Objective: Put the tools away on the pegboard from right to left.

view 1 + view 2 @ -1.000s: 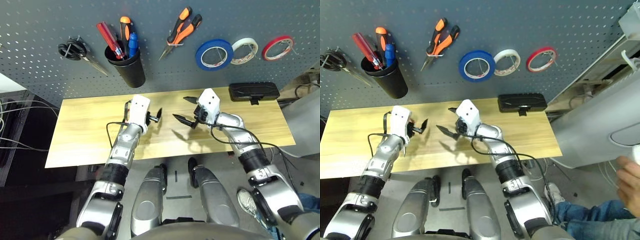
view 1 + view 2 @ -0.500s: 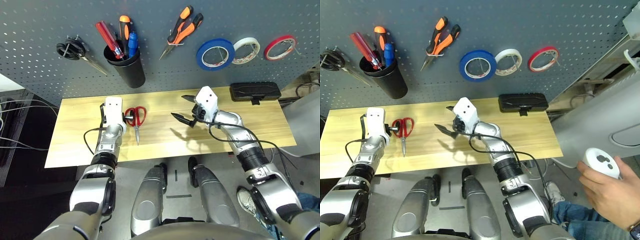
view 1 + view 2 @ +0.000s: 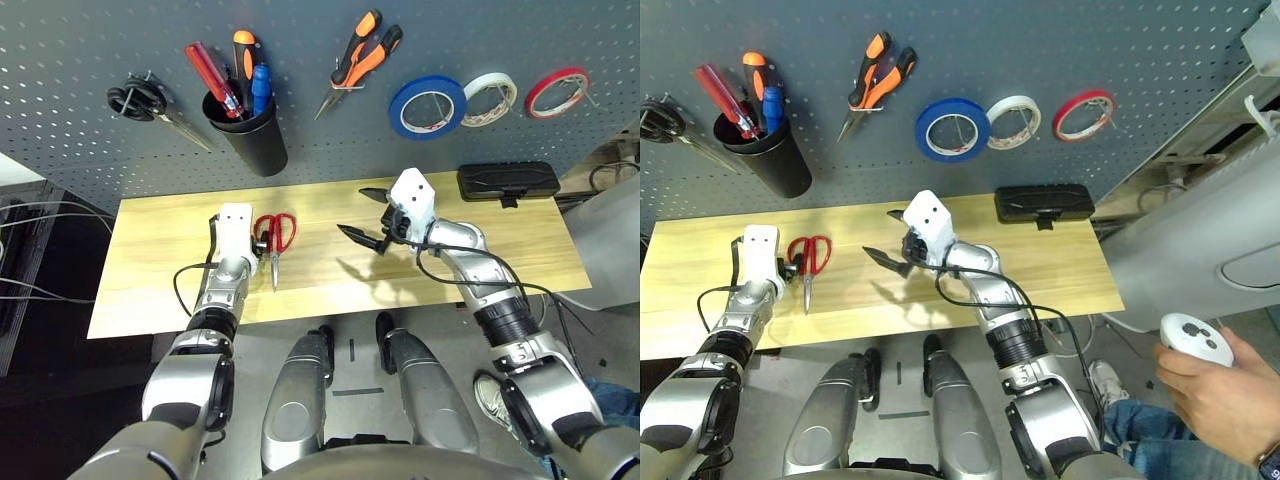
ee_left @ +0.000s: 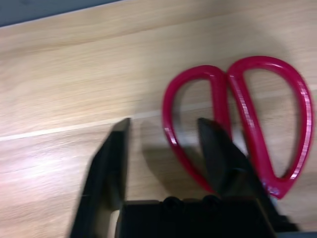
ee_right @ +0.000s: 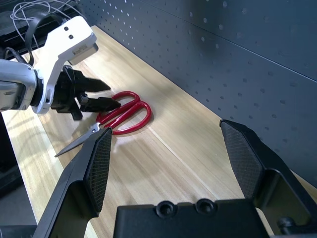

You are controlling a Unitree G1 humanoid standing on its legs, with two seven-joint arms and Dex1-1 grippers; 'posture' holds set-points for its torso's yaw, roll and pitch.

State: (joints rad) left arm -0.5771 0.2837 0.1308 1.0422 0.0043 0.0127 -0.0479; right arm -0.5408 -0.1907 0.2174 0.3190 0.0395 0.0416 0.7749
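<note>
I have my left hand [image 3: 262, 243] at the red scissors [image 4: 249, 111], its two fingers apart, one over the nearer handle loop and the other outside it; I cannot tell whether that first tip is down inside the loop or just above it. The scissors lie flat on the left half of the surface [image 3: 150, 260], handles toward its back edge, blades toward its front edge. My right hand [image 5: 166, 129] stands apart and empty over the right half, well out of the way.

The blue tape [image 3: 399, 112] and pliers [image 3: 352, 75] hang on the pegboard [image 3: 340, 160], and the blue screwdriver [image 3: 262, 88] is in the cup [image 3: 262, 150], so I judge the scissors to be the last one. I'd check that one finger sits inside the loop and the other outside, low enough to catch the rim, then close gently. Closing too high could skid the handle away. I'd lift straight up, keeping a loop free for a hook, and let the blades hang clear of the cup.
</note>
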